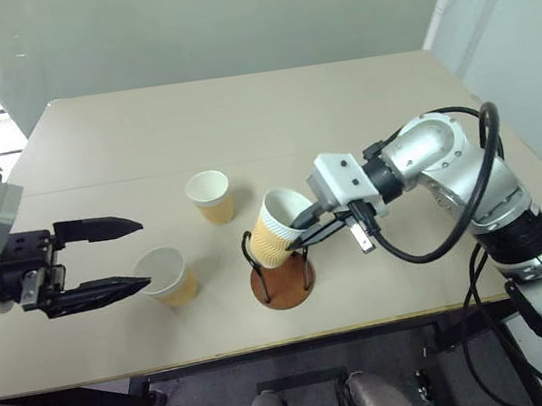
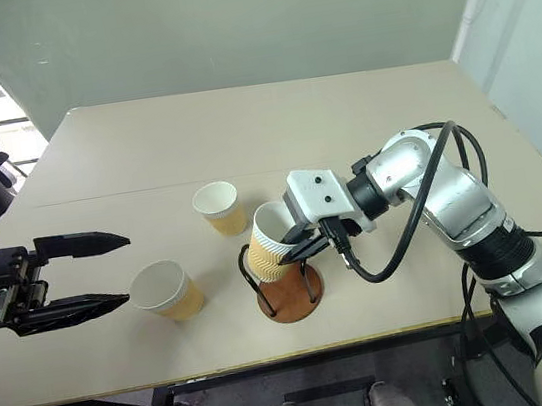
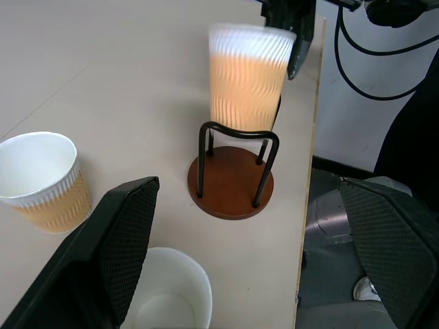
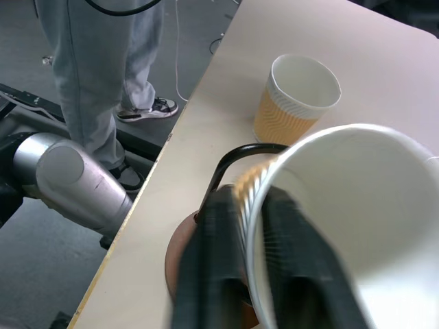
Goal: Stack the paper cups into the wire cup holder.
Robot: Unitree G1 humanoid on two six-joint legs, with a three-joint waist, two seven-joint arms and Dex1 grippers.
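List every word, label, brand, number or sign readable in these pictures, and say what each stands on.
None: no readable text anywhere.
The paper cups: plain ribbed walls, no print.
The wire cup holder: bare base, no label.
The left gripper and right gripper: no markings legible.
The table: blank.
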